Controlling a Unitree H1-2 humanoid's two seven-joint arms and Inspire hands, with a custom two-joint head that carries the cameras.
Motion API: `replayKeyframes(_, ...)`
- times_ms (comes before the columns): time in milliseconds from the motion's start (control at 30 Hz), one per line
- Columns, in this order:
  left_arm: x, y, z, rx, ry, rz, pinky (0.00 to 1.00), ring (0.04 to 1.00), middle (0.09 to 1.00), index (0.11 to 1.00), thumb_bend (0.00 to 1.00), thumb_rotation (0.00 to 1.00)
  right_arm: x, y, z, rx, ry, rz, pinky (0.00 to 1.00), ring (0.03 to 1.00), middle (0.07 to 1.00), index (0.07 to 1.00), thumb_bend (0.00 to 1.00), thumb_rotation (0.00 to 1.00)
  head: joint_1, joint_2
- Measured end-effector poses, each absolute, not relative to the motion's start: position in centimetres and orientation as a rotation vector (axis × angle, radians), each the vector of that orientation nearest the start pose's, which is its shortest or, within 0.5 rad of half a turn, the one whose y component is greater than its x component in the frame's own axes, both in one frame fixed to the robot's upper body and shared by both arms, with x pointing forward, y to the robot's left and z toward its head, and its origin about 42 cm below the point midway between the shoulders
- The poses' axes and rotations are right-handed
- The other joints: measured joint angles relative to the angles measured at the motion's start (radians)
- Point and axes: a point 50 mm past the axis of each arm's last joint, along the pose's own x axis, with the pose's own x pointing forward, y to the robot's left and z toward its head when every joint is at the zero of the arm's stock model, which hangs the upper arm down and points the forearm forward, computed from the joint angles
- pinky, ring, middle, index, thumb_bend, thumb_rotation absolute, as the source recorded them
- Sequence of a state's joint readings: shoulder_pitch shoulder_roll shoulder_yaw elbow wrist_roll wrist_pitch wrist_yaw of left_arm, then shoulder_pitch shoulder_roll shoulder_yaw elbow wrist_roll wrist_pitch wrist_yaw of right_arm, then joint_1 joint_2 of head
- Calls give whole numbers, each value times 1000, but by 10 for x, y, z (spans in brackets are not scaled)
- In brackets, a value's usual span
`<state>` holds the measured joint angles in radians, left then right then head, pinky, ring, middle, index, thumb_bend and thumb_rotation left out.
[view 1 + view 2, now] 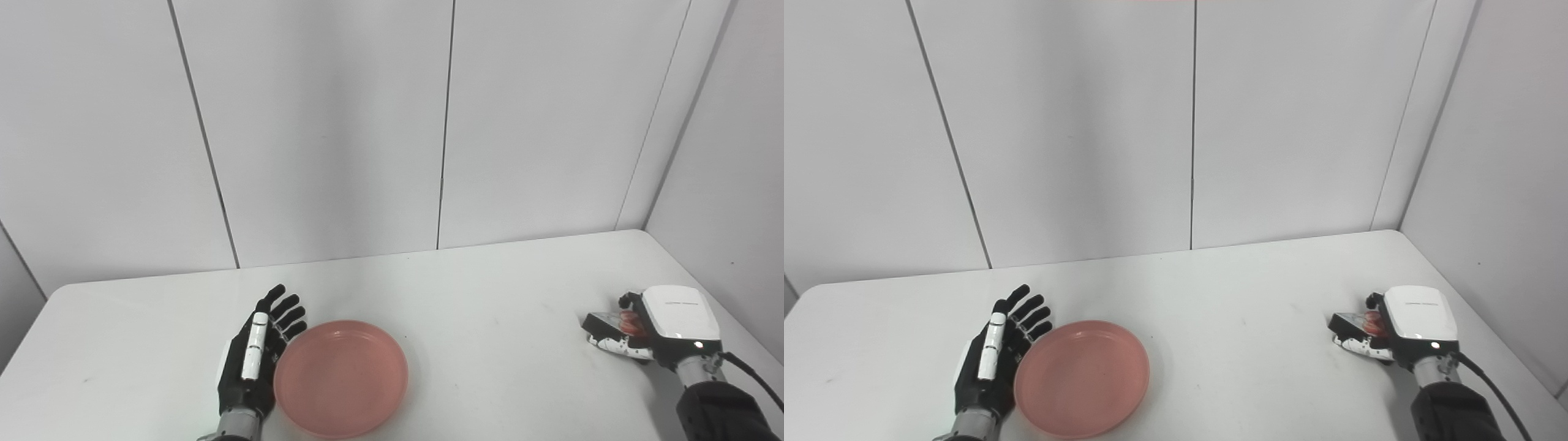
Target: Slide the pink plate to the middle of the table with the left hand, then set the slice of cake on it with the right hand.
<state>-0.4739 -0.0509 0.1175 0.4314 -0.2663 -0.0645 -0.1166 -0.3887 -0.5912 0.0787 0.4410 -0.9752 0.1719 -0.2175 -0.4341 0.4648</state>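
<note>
The pink plate (pixel 341 378) lies flat on the white table (pixel 478 294), near the front edge and a little left of centre. My left hand (pixel 260 349) stands open on edge against the plate's left rim, fingers straight and pointing away from me. At the far right, my right hand (pixel 658 327) is closed around the slice of cake (pixel 615 323), a dark wedge with a red topping that pokes out to the left of the fingers. The cake rests low at the table surface.
Grey wall panels close off the back and the right side of the table. A black cable (pixel 756 380) trails from my right wrist toward the front right corner.
</note>
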Motion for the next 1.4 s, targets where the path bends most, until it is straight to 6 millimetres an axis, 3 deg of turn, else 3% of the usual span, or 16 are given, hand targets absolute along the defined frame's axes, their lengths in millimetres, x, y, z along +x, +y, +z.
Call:
replayKeyframes(33,427,169,144,-332,-97,-143,739,773,779,797,638,756,399,-427,178,-1575,68,-340,352,445,511,563,708,678,0,0)
replayKeyframes(67,427,169,144,-331,-98,-143,738,773,779,797,638,759,399,-427,178,-1562,82,-335,326,419,480,541,706,673,2,5)
replayKeyframes(167,426,169,143,-327,-97,-145,743,772,780,794,646,751,401,-430,178,-1510,88,-350,160,216,281,319,676,586,2,5)
replayKeyframes(300,425,169,143,-327,-97,-145,750,780,787,800,648,753,402,-433,176,-1454,84,-363,143,203,270,295,620,611,6,9)
replayKeyframes(500,425,169,143,-323,-96,-148,741,772,781,802,649,754,402,-433,173,-1436,77,-355,212,280,337,378,538,648,11,11)
replayKeyframes(667,425,169,143,-322,-95,-149,748,776,783,801,643,760,401,-438,172,-1420,60,-342,162,223,280,321,537,628,12,12)
replayKeyframes(800,424,168,143,-321,-96,-151,746,780,786,804,638,760,400,-437,171,-1411,49,-342,211,279,335,384,525,661,14,12)
replayKeyframes(933,423,168,144,-321,-94,-152,748,787,792,804,636,762,398,-437,170,-1400,20,-344,105,160,221,264,493,583,23,15)
replayKeyframes(967,423,168,144,-321,-93,-152,749,791,795,808,635,770,397,-436,169,-1394,7,-342,80,132,193,227,477,519,37,17)
replayKeyframes(1133,421,165,144,-301,-93,-149,736,784,782,809,627,783,389,-434,167,-1359,-63,-303,69,118,176,208,468,532,92,29)
replayKeyframes(1267,418,158,144,-285,-92,-144,738,785,794,805,623,792,381,-418,181,-1334,-159,-265,73,122,184,213,467,543,160,38)
replayKeyframes(1400,414,139,144,-275,-86,-148,710,763,785,802,600,820,384,-415,210,-1316,-269,-238,71,118,178,213,450,473,230,49)
